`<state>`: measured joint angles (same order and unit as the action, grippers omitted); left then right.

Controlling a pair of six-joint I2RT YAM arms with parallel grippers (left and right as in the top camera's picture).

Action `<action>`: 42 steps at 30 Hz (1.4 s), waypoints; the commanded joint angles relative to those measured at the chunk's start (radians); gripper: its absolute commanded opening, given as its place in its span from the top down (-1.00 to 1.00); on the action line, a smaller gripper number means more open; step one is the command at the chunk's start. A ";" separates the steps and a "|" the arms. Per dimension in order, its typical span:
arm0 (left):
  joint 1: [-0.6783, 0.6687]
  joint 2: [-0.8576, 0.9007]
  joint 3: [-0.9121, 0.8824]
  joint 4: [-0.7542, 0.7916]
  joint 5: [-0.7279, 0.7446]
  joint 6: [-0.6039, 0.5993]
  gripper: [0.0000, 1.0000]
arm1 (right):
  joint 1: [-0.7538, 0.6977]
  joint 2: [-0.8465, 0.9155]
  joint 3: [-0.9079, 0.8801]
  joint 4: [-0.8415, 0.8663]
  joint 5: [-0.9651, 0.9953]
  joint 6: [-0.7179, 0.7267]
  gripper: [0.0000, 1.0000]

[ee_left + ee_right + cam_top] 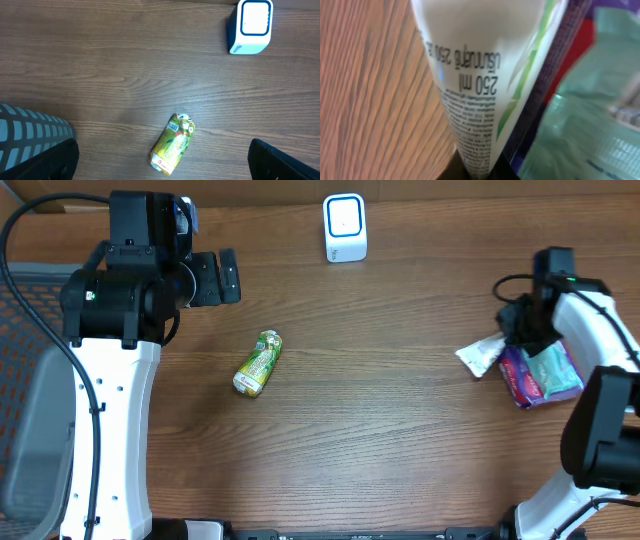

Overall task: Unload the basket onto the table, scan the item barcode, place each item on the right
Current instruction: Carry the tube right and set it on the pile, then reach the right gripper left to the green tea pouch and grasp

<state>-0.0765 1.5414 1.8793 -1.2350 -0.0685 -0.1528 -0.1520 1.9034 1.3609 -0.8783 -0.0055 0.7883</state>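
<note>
White tube [480, 75] fills the right wrist view, printed upside down with "250 ml", the finer lines beneath too small to read, and green stripes along one side. Its narrow end is pinched in the right gripper [477, 172], beside a purple and teal heap of packets [545, 375] at the right of the table [400, 430]. Well away from the tube, the left gripper [218, 277] hangs with jaws wide apart, near a green pouch [258, 363]. At the far edge stands a white, blue-rimmed scanner [345, 227].
</note>
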 commanded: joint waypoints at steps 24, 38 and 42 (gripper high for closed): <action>0.004 0.008 0.013 0.000 -0.010 0.019 -0.99 | 0.337 -0.059 0.225 0.028 -0.441 -0.203 -0.85; 0.004 0.008 0.013 0.000 -0.010 0.019 -0.99 | 0.764 0.199 0.215 0.428 -0.382 0.024 -1.00; 0.004 0.008 0.013 0.000 -0.010 0.019 -0.99 | 0.817 0.262 0.215 0.534 -0.377 0.024 -0.98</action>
<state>-0.0765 1.5414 1.8793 -1.2346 -0.0685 -0.1528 0.6441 2.1387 1.5810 -0.3809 -0.4038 0.7849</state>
